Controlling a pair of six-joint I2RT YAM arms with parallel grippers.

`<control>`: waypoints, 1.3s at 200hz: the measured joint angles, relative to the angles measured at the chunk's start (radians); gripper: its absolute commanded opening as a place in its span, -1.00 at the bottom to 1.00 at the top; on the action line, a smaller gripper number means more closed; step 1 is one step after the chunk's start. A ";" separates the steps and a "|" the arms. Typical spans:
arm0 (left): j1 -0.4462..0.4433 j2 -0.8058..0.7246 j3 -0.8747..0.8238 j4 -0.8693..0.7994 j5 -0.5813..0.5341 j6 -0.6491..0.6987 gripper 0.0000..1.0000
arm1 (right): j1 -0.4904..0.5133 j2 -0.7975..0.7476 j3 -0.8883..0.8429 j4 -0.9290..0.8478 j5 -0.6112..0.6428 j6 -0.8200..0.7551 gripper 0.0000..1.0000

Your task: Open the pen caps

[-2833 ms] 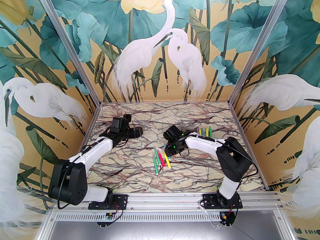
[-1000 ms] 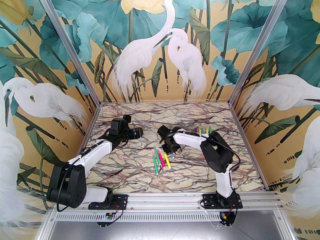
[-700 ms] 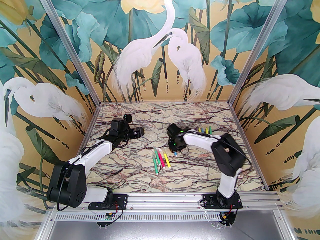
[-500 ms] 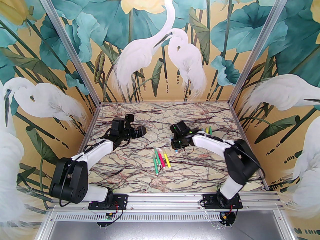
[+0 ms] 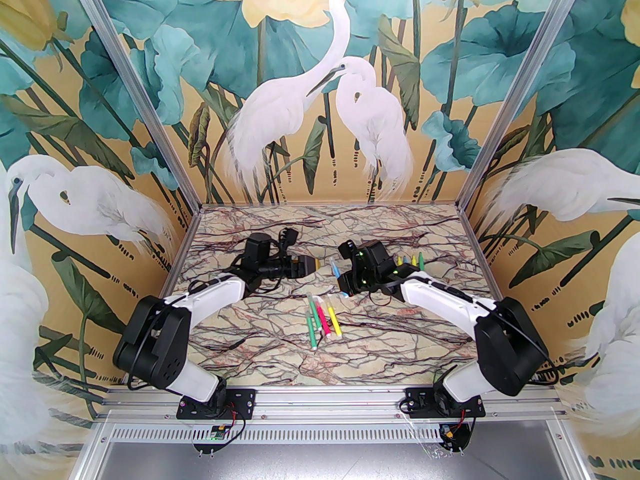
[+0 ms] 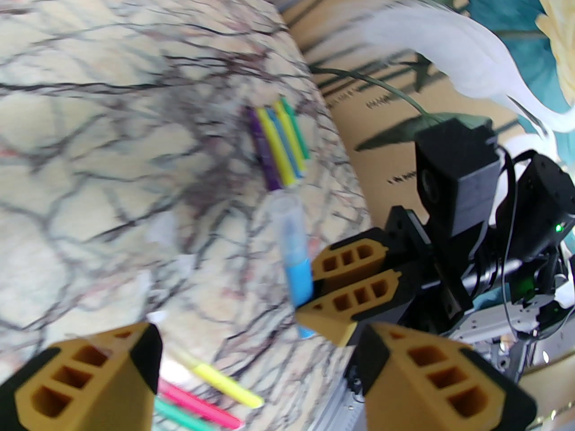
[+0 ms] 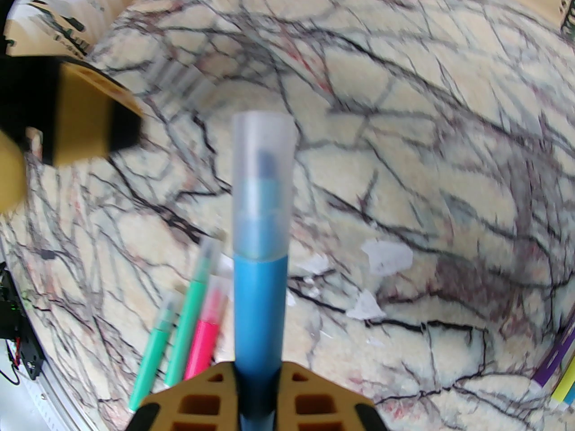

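The right tool (image 7: 257,389) squeezes the blue pen (image 7: 260,303) by its body, up off the bench (image 7: 404,151), so the clear cap (image 7: 263,182) sticks out free. The left tool (image 6: 258,366) is near the cap, spread wide to pull it.

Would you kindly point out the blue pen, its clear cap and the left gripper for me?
blue pen (image 7: 260,312): right wrist view, middle of its blue barrel.
clear cap (image 7: 263,151): right wrist view, upper half of the cap.
left gripper (image 6: 258,350): left wrist view, midway between its open fingertips.
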 measured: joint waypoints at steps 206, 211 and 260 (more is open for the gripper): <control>-0.077 0.150 0.141 0.080 0.052 -0.104 -0.54 | 0.005 -0.019 0.000 0.020 -0.048 -0.029 -0.97; -0.077 0.150 0.141 0.081 0.052 -0.103 -0.58 | 0.005 -0.019 -0.001 0.021 -0.048 -0.029 -0.95; -0.077 0.155 0.147 0.081 0.057 -0.103 -0.79 | 0.005 -0.021 -0.008 0.032 -0.043 -0.031 -0.30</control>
